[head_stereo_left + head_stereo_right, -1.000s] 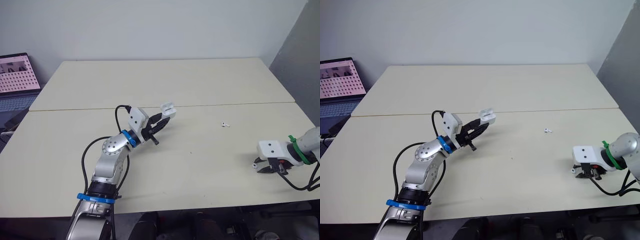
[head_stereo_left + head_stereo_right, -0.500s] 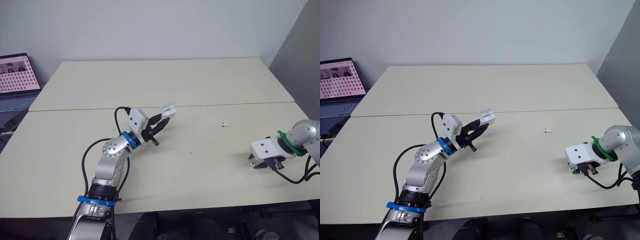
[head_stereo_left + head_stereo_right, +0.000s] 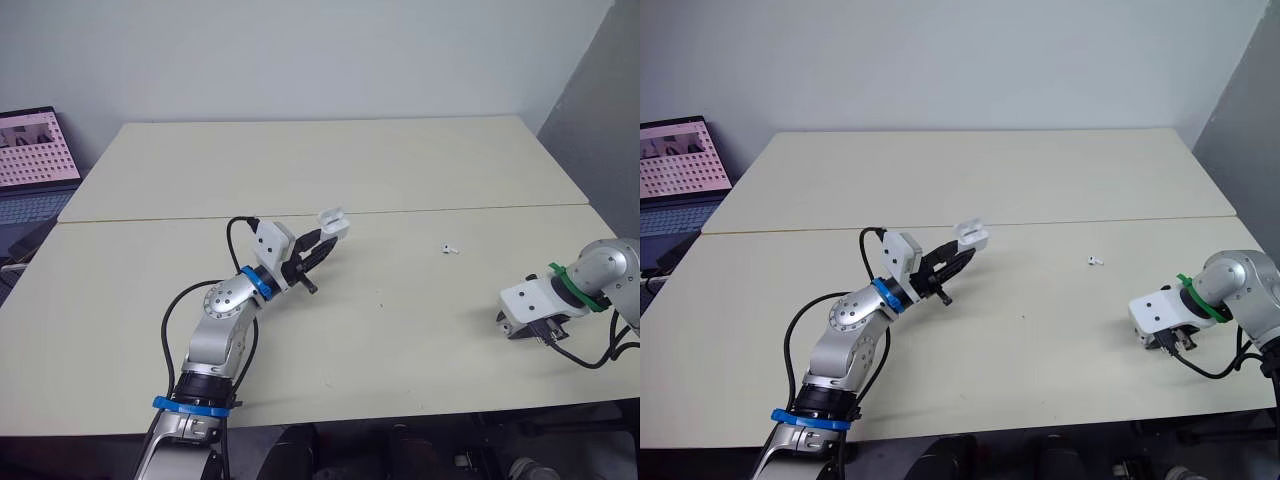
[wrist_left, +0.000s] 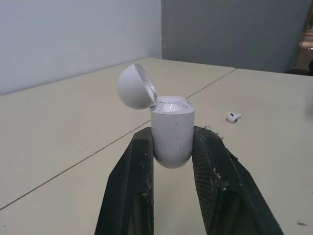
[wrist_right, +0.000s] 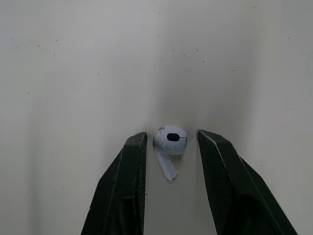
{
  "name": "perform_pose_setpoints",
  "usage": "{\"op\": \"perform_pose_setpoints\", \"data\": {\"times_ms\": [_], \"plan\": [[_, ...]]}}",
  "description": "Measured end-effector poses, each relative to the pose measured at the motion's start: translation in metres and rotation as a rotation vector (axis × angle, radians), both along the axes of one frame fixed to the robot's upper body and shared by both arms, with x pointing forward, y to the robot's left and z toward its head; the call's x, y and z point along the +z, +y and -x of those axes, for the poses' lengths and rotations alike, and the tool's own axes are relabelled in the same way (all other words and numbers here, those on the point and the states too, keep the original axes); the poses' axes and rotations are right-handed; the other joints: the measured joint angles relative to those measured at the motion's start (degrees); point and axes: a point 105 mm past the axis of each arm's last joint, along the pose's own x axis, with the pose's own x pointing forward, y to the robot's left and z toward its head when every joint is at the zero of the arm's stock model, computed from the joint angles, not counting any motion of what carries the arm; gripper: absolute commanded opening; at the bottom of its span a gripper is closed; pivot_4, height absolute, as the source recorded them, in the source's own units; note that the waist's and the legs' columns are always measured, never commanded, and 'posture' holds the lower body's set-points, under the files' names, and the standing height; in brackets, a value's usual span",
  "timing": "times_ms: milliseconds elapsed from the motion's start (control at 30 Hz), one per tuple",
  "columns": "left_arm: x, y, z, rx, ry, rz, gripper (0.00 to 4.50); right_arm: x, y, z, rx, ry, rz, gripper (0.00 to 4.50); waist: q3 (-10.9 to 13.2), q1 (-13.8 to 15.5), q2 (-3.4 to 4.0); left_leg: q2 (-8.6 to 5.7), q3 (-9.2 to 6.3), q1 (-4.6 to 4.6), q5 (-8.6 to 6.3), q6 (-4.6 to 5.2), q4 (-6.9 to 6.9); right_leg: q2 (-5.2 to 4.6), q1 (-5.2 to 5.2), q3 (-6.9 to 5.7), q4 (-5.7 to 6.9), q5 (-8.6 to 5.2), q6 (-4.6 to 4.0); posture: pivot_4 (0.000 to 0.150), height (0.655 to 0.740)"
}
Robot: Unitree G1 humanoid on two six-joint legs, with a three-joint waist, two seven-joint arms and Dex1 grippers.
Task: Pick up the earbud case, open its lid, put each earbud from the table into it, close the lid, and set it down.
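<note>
— Can you read any words or numbers here?
— No, none.
— Not on the laptop [image 3: 38, 148] screen?
— It has rows of tiny squares, too small to read.
— And the earbud case [image 4: 171, 133]?
— Just plain white on the side I see.

Left to right: earbud case [image 3: 334, 222], earbud [image 3: 450, 248], second earbud [image 5: 169, 143] between right fingers [image 5: 122, 191]
</note>
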Motion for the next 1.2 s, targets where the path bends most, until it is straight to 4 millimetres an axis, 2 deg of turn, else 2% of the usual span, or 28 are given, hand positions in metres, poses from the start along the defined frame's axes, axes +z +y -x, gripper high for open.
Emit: {"op": "perform_pose_setpoints", "data": {"times_ms": [67,100,233,567,633,700,767,800,900,933,1000,1100,1200], "plan": [[0.0,0.0,0.0,0.001,0.0,0.0,0.73,0.0,0.0,0.0,0.0,0.0,0.0,1.66,0.0,0.0,0.0,0.0,0.0,0.0,0.0,0.0,0.0,0.0,0.0,0.0,0.0,0.0,0.0,0.15,0.74],[0.0,0.0,0.0,0.002,0.0,0.0,0.73,0.0,0.0,0.0,0.0,0.0,0.0,1.49,0.0,0.0,0.0,0.0,0.0,0.0,0.0,0.0,0.0,0.0,0.01,-0.01,0.0,0.0,0.0,0.15,0.74],[0.001,0.0,0.0,0.001,-0.001,0.001,0.73,0.0,0.001,0.0,0.0,0.001,-0.004,0.42,0.0,-0.05,0.0,0.03,0.03,0.03,0.0,0.0,0.0,0.0,0.01,0.0,0.0,0.01,-0.01,0.15,0.74],[0.004,-0.002,-0.001,-0.009,-0.011,0.003,0.73,0.001,0.012,0.003,-0.014,0.009,-0.05,0.4,0.0,-0.06,0.0,0.05,0.04,0.04,-0.01,0.0,0.0,0.01,0.01,0.0,0.0,0.02,-0.03,0.15,0.74],[0.004,-0.003,0.0,-0.015,-0.01,0.004,0.73,0.009,0.03,0.001,-0.072,0.016,-0.162,0.4,0.0,-0.15,0.0,0.09,0.05,0.04,-0.01,0.0,-0.01,0.01,-0.01,0.02,0.01,0.03,-0.04,0.15,0.74],[0.003,-0.006,0.0,-0.026,-0.008,0.01,0.73,0.024,0.061,-0.004,-0.179,0.054,-0.364,0.4,0.0,-0.24,0.0,0.15,0.03,0.04,-0.01,-0.01,-0.01,0.02,-0.02,0.02,0.01,0.05,-0.09,0.15,0.74],[0.002,-0.012,0.001,-0.041,-0.001,0.021,0.73,0.049,0.103,-0.012,-0.276,0.099,-0.621,0.4,0.0,-0.25,0.0,0.17,-0.01,0.03,-0.01,-0.01,-0.02,0.02,-0.03,0.0,0.02,0.07,-0.12,0.15,0.74],[0.0,-0.014,0.0,-0.045,0.003,0.027,0.73,0.069,0.124,-0.021,-0.337,0.105,-0.79,0.4,0.0,-0.25,0.0,0.2,-0.02,0.02,-0.01,-0.02,-0.01,0.02,-0.04,-0.01,0.01,0.09,-0.16,0.15,0.74],[0.001,-0.023,-0.004,-0.055,0.005,0.047,0.73,0.122,0.162,-0.036,-0.461,0.122,-1.152,0.4,0.0,0.3,-0.03,0.11,-0.26,-0.07,-0.01,-0.02,-0.01,0.1,-0.05,-0.13,0.01,0.1,-0.17,0.15,0.74],[0.003,-0.027,-0.006,-0.051,0.004,0.063,0.73,0.141,0.171,-0.041,-0.512,0.13,-1.305,0.4,0.0,0.38,-0.02,0.04,-0.36,-0.13,0.0,-0.03,-0.02,0.1,-0.08,-0.14,0.03,0.12,-0.16,0.15,0.74],[0.01,-0.035,-0.009,-0.055,-0.01,0.089,0.73,0.157,0.183,-0.043,-0.575,0.152,-1.467,0.4,0.0,0.89,-0.02,-0.05,-0.54,-0.21,0.0,-0.04,-0.02,0.07,-0.09,-0.24,0.03,0.12,-0.15,0.15,0.74],[0.018,-0.043,-0.011,-0.061,-0.033,0.114,0.73,0.159,0.193,-0.043,-0.651,0.149,-1.553,0.4,0.0,1.13,-0.01,-0.18,-0.56,-0.35,0.0,-0.03,-0.02,0.0,-0.2,-0.3,0.03,0.13,-0.14,0.15,0.74],[0.02,-0.046,-0.013,-0.052,-0.032,0.129,0.73,0.153,0.19,-0.047,-0.728,0.115,-1.585,0.4,-0.01,0.67,0.0,-0.2,-0.49,-0.35,0.0,-0.02,-0.01,0.0,-0.27,-0.21,0.11,0.16,-0.09,0.15,0.74]]}}
